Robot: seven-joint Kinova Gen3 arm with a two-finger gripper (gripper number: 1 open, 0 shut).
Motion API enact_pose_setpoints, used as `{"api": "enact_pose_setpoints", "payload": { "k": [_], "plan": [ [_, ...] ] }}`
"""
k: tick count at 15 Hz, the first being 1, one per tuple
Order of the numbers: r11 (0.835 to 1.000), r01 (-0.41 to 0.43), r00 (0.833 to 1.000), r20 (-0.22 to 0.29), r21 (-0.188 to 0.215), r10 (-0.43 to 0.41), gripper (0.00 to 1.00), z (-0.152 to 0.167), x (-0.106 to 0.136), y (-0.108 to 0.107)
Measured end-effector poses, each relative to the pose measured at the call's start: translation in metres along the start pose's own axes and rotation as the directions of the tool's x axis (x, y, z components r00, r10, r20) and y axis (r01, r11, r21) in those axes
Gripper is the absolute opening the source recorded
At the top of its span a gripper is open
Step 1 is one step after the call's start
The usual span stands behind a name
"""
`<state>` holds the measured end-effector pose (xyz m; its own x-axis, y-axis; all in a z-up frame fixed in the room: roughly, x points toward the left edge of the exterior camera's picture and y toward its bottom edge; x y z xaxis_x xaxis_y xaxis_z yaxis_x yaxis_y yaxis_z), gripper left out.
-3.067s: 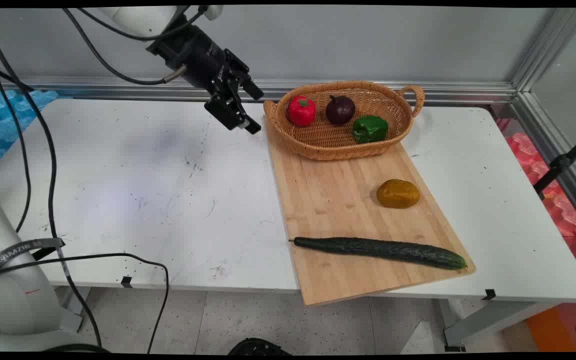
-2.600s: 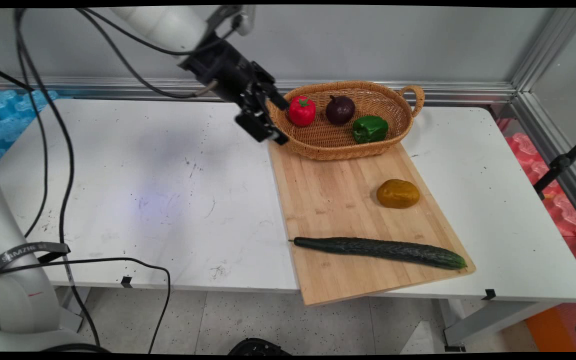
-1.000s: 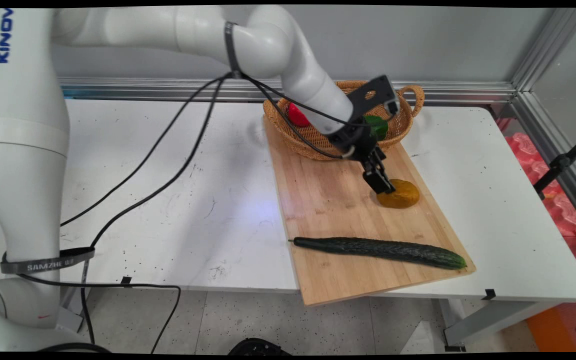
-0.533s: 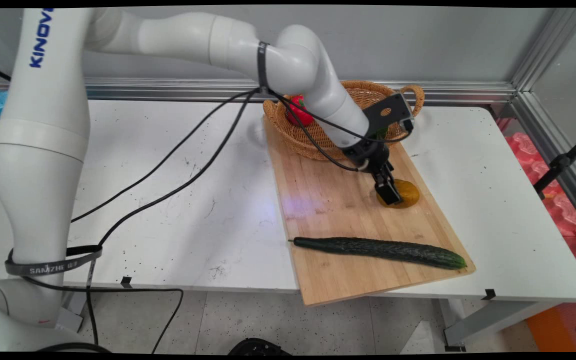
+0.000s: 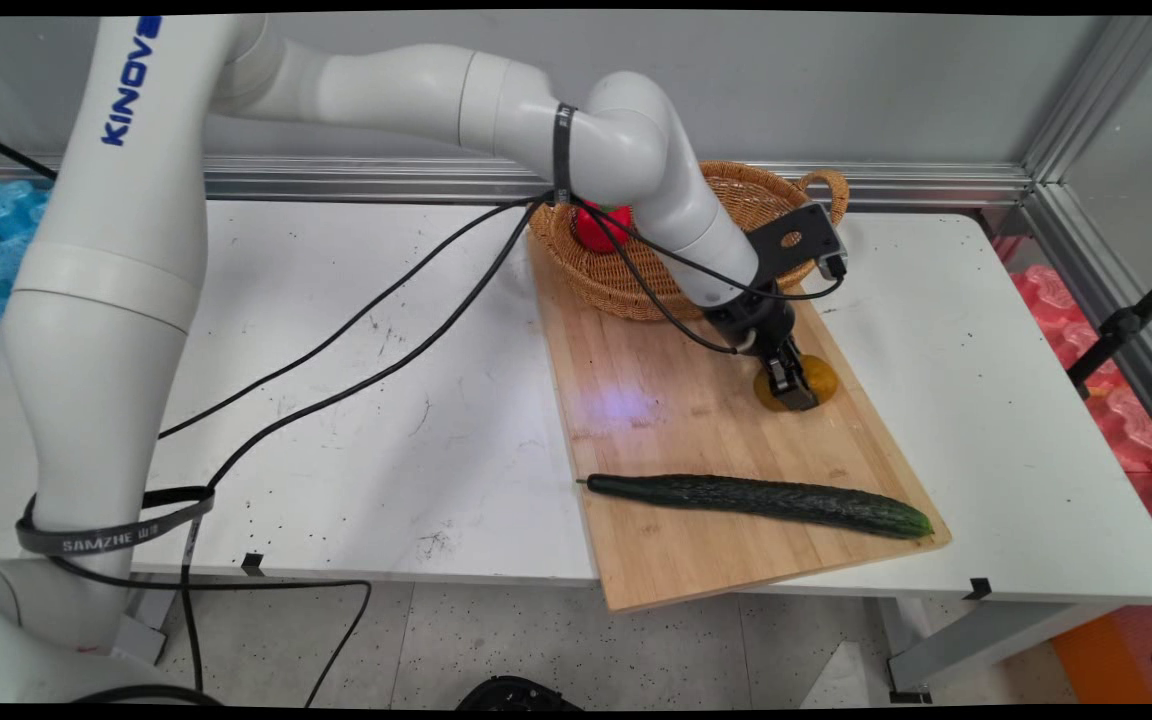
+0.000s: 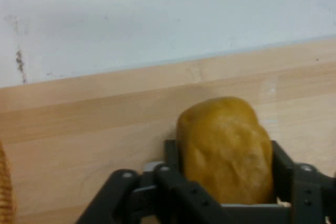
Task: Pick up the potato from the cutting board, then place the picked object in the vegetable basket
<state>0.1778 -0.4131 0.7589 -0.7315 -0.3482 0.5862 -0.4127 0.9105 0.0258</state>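
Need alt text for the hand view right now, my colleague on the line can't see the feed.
Close up, a yellow-brown potato sits between the two black fingers of the gripper, which flank it on either side on a light wooden cutting board. Beyond the board's far edge lies the white table, and a sliver of wicker basket shows at the lower left edge.

My gripper is reaching down onto a brown potato and covering its middle. The potato is lying on a wooden board on the white table. A long green cucumber is lying across the board, nearer the front. Behind my arm, a basket is sitting on the board's far end, with a red pepper peeking out.
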Motion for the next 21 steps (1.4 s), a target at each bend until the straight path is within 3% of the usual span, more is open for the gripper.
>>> {"api": "enact_pose_setpoints", "payload": {
  "k": [8, 21],
  "plan": [
    [1.0, -0.028, 0.999, -0.035, -0.002, 0.028, 0.0, -0.014, 0.009, -0.002],
    [0.996, 0.041, 0.991, -0.13, 0.082, -0.03, 0.0, -0.144, 0.005, -0.008]
  ]
}}
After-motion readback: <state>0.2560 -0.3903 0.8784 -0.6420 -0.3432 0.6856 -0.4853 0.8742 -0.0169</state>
